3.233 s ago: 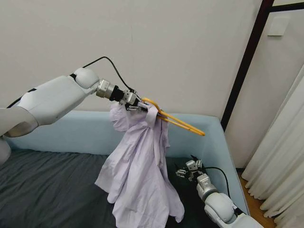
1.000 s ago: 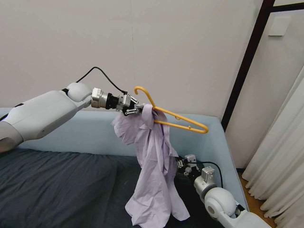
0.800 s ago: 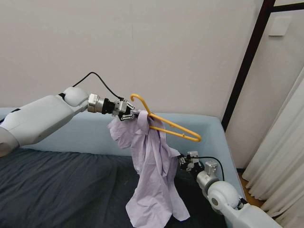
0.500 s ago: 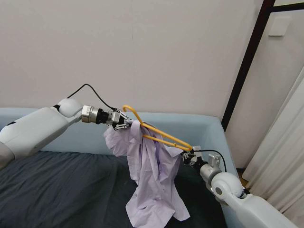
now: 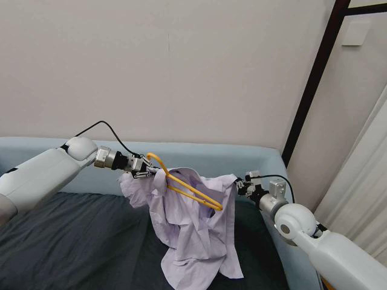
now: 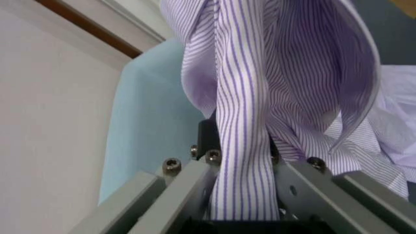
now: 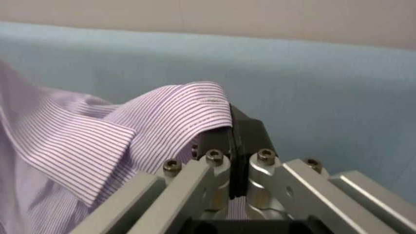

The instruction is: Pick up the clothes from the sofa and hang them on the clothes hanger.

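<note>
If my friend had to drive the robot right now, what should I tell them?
Left gripper: shut on the shirt, beside the hook of the yellow hanger, above the sofa.
Right gripper: shut on the shirt's other edge, holding it out sideways.
Done: shirt lifted and draped partly over the hanger; its tail lies on the seat.
Left: get both shoulders sitting on the hanger.
</note>
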Robot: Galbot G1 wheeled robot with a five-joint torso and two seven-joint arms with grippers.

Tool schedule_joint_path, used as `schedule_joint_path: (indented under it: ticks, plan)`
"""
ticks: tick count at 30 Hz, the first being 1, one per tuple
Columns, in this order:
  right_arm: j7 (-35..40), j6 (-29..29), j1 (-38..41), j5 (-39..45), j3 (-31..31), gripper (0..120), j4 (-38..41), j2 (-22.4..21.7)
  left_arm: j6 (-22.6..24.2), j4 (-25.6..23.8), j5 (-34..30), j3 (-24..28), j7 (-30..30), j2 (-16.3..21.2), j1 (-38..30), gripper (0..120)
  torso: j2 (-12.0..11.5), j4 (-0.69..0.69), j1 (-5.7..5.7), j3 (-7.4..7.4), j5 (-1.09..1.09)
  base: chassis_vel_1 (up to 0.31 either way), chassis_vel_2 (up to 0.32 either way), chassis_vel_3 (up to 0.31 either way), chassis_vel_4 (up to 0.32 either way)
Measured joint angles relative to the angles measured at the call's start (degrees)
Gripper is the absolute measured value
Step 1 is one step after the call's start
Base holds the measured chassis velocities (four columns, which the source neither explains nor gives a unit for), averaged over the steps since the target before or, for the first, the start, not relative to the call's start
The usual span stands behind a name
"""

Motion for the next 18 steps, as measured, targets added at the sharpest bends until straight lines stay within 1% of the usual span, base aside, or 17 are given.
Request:
schedule_joint_path:
  ticks: [2, 6, 7, 11, 18]
  plan:
    - [0.5, -0.2, 0.2, 0.6, 0.3, 0, 1.1, -0.4, 0.4, 0.3, 0.6, -0.4, 0.0, 0.0, 0.3, 0, 0.0, 0.0, 0.0, 0.0, 0.0, 0.0, 0.0, 0.0, 0.0]
    - [2.5, -1.2, 0.6, 3.5, 1.8, 0, 6.4, -2.2, 2.9, 0.5, 2.3, -1.6, -1.2, 0.1, 1.2, 0, 0.0, 0.0, 0.0, 0.0, 0.0, 0.0, 0.0, 0.0, 0.0]
    - [2.5, -1.2, 0.6, 3.5, 1.8, 0, 6.4, -2.2, 2.9, 0.5, 2.3, -1.6, -1.2, 0.1, 1.2, 0, 0.0, 0.0, 0.0, 0.0, 0.0, 0.0, 0.0, 0.0, 0.0]
    - [4.1, -1.9, 0.6, 5.8, 3.3, 0, 10.6, -4.1, 5.4, 0.2, 2.4, -2.2, -3.0, 0.9, 1.5, 0, 0.0, 0.0, 0.0, 0.0, 0.0, 0.0, 0.0, 0.0, 0.0]
    - [5.2, -2.3, 0.4, 7.7, 5.0, 0, 13.2, -5.5, 7.1, 0.2, 2.1, -2.8, -4.1, 2.1, 1.5, 0, 0.0, 0.0, 0.0, 0.0, 0.0, 0.0, 0.0, 0.0, 0.0]
